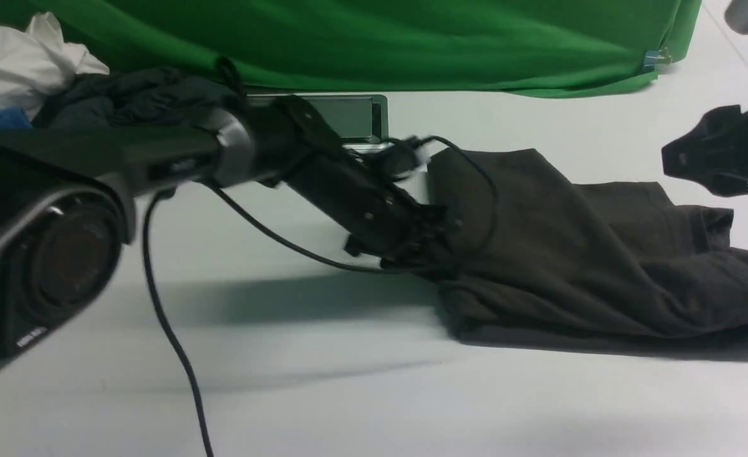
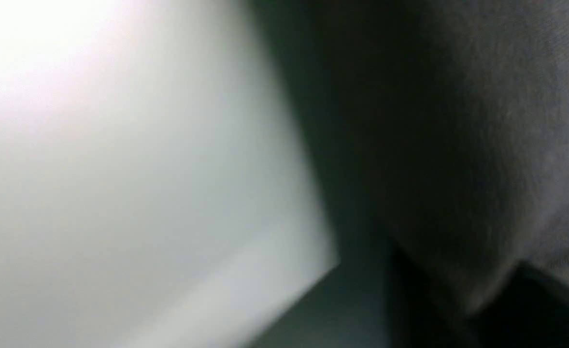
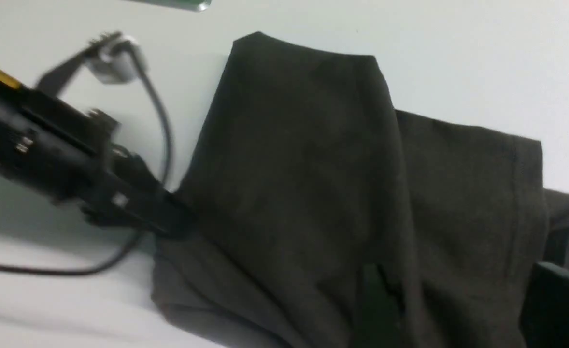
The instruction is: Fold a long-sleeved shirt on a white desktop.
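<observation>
The long-sleeved shirt (image 1: 577,254), dark olive-brown, lies partly folded and bunched on the white desktop (image 1: 348,387) right of centre. My left arm reaches across from the left, and my left gripper (image 1: 421,244) is at the shirt's left edge, shut on a pinch of fabric. In the left wrist view, cloth (image 2: 482,169) runs down into the narrow gap between the dark fingers. My right gripper (image 1: 714,162) hangs above the shirt's right end, clear of it. In the right wrist view its fingers (image 3: 555,299) stand wide apart over the shirt (image 3: 313,169), open.
A silver-framed cable slot (image 1: 355,117) sits behind the left arm. Green cloth (image 1: 412,38) hangs along the back. A heap of dark (image 1: 133,95) and white (image 1: 18,63) garments lies at the back left. A black cable (image 1: 171,336) trails from the left arm.
</observation>
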Robot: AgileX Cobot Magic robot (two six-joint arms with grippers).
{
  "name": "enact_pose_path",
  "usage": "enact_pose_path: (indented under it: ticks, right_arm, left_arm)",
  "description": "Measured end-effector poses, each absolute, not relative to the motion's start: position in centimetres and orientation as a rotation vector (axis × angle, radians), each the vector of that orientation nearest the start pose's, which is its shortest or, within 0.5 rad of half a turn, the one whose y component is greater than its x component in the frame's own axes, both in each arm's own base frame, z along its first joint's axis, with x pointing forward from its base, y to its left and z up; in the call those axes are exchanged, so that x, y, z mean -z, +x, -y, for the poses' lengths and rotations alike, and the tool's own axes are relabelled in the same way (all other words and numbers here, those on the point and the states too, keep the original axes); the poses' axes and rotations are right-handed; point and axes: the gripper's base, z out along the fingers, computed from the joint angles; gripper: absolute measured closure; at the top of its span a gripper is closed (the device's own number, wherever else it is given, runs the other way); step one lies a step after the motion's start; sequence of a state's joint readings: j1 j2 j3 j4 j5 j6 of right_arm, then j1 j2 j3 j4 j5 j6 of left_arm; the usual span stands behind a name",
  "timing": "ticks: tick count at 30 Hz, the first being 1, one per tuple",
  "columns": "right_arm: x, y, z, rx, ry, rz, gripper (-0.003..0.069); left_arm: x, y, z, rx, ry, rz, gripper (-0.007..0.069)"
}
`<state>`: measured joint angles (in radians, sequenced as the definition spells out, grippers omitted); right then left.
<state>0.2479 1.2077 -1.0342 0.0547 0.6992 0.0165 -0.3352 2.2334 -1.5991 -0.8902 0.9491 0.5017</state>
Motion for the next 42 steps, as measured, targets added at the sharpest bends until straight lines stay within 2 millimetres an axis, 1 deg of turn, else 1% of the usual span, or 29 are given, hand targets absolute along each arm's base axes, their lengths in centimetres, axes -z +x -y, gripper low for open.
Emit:
enact_pose_path:
  ticks: [1,2,5,6,7,8,9,11,13,14,15,16,17,18,20,21,22,23,24,27,28,29,30,34,36,37,38,40,42]
  right_arm:
    - [-34.0,24.6,-6.6,-0.193,-0.239,-2.34,0.0275]
    - [-34.3,24.7,-6.6,-0.194,-0.238,-2.33,0.0275]
    - [-35.0,24.9,-6.6,-0.198,-0.236,-2.302,0.0275]
    - [-35.0,25.0,-6.7,-0.198,-0.235,-2.299,0.0274]
    - [-35.0,25.0,-6.7,-0.198,-0.235,-2.3,0.0273]
    - [-34.4,25.5,-6.8,-0.195,-0.236,-2.318,0.0272]
    - [-34.2,25.8,-6.9,-0.194,-0.237,-2.328,0.0272]
    - [-33.0,26.8,-7.1,-0.189,-0.24,-2.372,0.0272]
    - [-31.4,28.0,-7.5,-0.187,-0.246,-2.431,0.027]
    - [-30.5,28.8,-7.7,-0.19,-0.254,-2.467,0.027]
    - [-29.5,30.1,-8.0,-0.192,-0.28,-2.51,0.027]
    - [-29.2,31.0,-8.2,-0.212,-0.284,-2.53,0.027]
    - [-28.9,31.9,-8.4,-0.229,-0.292,-2.545,0.027]
    - [-28.5,33.4,-8.6,-0.257,-0.299,-2.558,0.027]
    - [-28.1,35.5,-8.6,-0.284,-0.301,-2.569,0.027]
    - [-28.0,36.0,-8.6,-0.298,-0.294,-2.571,0.027]
    - [-27.2,38.1,-8.4,-0.328,-0.293,-2.59,0.027]
    - [-26.8,39.0,-8.3,-0.363,-0.289,-2.602,0.027]
    - [-25.9,40.2,-8.1,-0.403,-0.302,-2.621,0.027]
    - [-23.6,42.3,-8.5,-0.542,-0.317,-2.653,0.027]
    - [-23.7,42.4,-8.5,-0.54,-0.322,-2.648,0.027]
    - [-22.3,43.1,-8.7,-0.566,-0.325,-2.672,0.027]
    - [-21.4,43.6,-8.9,-0.584,-0.319,-2.686,0.027]
    - [-18.3,44.3,-9.1,-0.617,-0.304,-2.74,0.027]
    - [-17.3,44.5,-9.2,-0.637,-0.284,-2.748,0.027]
    - [-17.3,44.5,-9.3,-0.644,-0.278,-2.748,0.027]
    - [-16.4,44.8,-9.5,-0.68,-0.248,-2.749,0.0273]
    - [-15.9,44.9,-9.6,-0.701,-0.237,-2.752,0.0277]
    - [-14.9,45.1,-10.0,-0.775,-0.21,-2.744,0.0308]
  left_arm:
    - [-14.8,41.0,19.0,1.062,0.441,-2.781,0.0566]
    - [-15.5,41.4,17.5,1.038,0.433,-2.777,0.0572]
    - [-16.9,41.7,13.9,0.938,0.425,-2.784,0.0575]
    - [-17.3,41.5,12.7,0.899,0.428,-2.795,0.0575]
    - [-17.4,41.4,12.2,0.884,0.427,-2.799,0.0575]
    - [-17.7,40.7,10.8,0.84,0.421,-2.82,0.0575]
    - [-17.7,40.1,10.2,0.824,0.413,-2.836,0.0575]
    - [-17.4,39.1,9.7,0.805,0.394,-2.856,0.0575]
    - [-16.6,37.9,9.5,0.786,0.366,-2.881,0.0575]
    - [-16.1,37.4,9.4,0.774,0.349,-2.891,0.0575]
    - [-15.6,37.0,9.3,0.756,0.339,-2.895,0.0575]
    - [-15.2,36.8,9.1,0.741,0.335,-2.903,0.0575]
    - [-14.9,36.6,9.1,0.731,0.34,-2.908,0.0575]
    - [-14.7,36.5,8.9,0.711,0.349,-2.913,0.0575]
    - [-14.6,36.5,8.8,0.69,0.365,-2.915,0.0575]
    - [-14.6,36.4,8.8,0.686,0.369,-2.916,0.0575]
    - [-14.6,36.4,8.7,0.673,0.38,-2.916,0.0575]
    - [-14.6,36.4,8.7,0.668,0.385,-2.915,0.0575]
    - [-14.7,36.4,8.7,0.665,0.389,-2.914,0.0575]
    - [-14.7,36.4,8.7,0.655,0.395,-2.911,0.0575]
    - [-14.7,36.4,8.7,0.655,0.395,-2.911,0.0575]
    - [-14.7,36.4,8.7,0.65,0.398,-2.91,0.0575]
    - [-14.8,36.5,8.7,0.649,0.398,-2.909,0.0575]
    - [-14.8,36.5,8.6,0.637,0.404,-2.905,0.0575]
    - [-14.8,36.5,8.6,0.637,0.404,-2.905,0.0575]
    - [-14.8,36.5,8.6,0.637,0.404,-2.905,0.0575]
    - [-14.8,36.5,8.6,0.637,0.404,-2.905,0.0575]
    - [-14.8,36.5,8.6,0.636,0.404,-2.904,0.0575]
    - [-14.8,36.5,8.6,0.634,0.404,-2.903,0.0575]
